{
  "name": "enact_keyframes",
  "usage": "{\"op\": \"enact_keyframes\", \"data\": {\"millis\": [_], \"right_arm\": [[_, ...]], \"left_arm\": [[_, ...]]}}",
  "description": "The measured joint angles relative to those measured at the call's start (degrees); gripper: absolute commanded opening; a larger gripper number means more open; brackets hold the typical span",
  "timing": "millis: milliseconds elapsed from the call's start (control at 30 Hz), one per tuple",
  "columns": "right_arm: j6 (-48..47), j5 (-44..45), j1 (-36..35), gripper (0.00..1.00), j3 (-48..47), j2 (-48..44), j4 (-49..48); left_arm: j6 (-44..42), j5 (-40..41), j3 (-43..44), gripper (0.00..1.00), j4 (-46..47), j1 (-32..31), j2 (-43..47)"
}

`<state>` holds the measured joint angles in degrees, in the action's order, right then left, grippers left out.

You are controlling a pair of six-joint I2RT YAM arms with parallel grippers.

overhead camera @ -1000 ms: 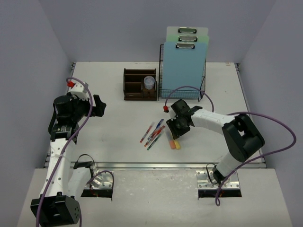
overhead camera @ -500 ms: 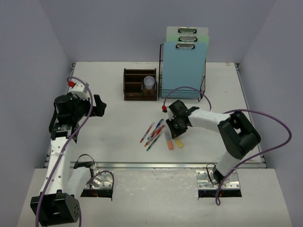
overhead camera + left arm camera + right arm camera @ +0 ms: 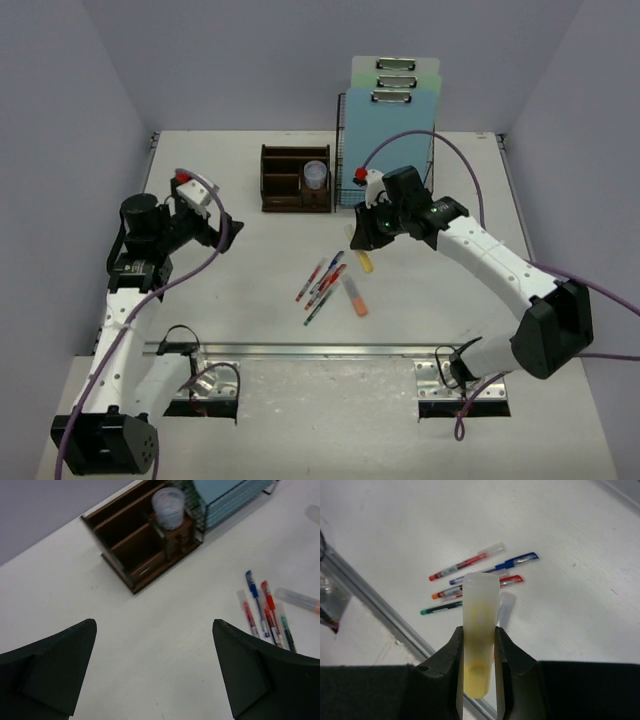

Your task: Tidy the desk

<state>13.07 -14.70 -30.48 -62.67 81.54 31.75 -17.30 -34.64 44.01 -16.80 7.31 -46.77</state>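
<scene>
The white desk (image 3: 250, 300) holds several pens (image 3: 322, 280) and an orange highlighter (image 3: 354, 297) lying near its middle. My right gripper (image 3: 368, 240) is shut on a yellow highlighter (image 3: 365, 263) and holds it above the desk just right of the pens. In the right wrist view the yellow highlighter (image 3: 481, 595) sits upright between the jaws of my right gripper (image 3: 478, 632), with the pens (image 3: 475, 577) below. My left gripper (image 3: 225, 225) is open and empty over the left of the desk; in its wrist view it (image 3: 154, 624) hangs over bare tabletop.
A dark-brown wooden organizer (image 3: 295, 178) with a clear cup (image 3: 315, 175) stands at the back. A black wire-mesh rack (image 3: 390, 150) with blue clipboards stands to its right. A metal rail (image 3: 320, 350) runs along the near edge. Grey walls enclose three sides.
</scene>
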Motion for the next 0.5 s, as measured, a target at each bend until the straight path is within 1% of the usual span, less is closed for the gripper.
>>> {"op": "enact_keyframes", "data": {"millis": [67, 167, 267, 367, 400, 433, 500], "right_arm": [[1.9, -3.0, 0.0, 0.0, -1.6, -1.3, -0.4], [5.3, -7.3, 0.0, 0.0, -1.9, -0.3, -0.1], [9.3, -10.7, 0.3, 0.0, -1.9, 3.4, 0.9], [12.8, -12.4, 0.4, 0.0, -1.9, 6.7, 2.5], [13.9, -12.7, 0.5, 0.0, -1.9, 7.4, 3.0], [15.1, -12.9, 0.5, 0.0, -1.9, 7.9, 3.6], [16.9, -13.0, 0.5, 0.0, -1.9, 8.1, 4.6]], "left_arm": [[-6.0, -1.7, 1.2, 0.97, 0.0, -5.7, -0.4], [-15.5, -1.1, 1.7, 0.93, -0.9, -16.8, -0.5], [-26.5, 4.1, 1.7, 0.9, -3.9, -31.3, -0.6], [-37.3, 10.5, 1.3, 0.78, -6.1, -47.1, -0.8], [-40.2, 12.4, 0.9, 0.78, -6.8, -53.8, -0.8], [-42.7, 14.1, 0.8, 0.74, -7.8, -58.5, -1.7], [-46.4, 16.1, 0.9, 0.7, -8.6, -64.1, -3.7]]}}
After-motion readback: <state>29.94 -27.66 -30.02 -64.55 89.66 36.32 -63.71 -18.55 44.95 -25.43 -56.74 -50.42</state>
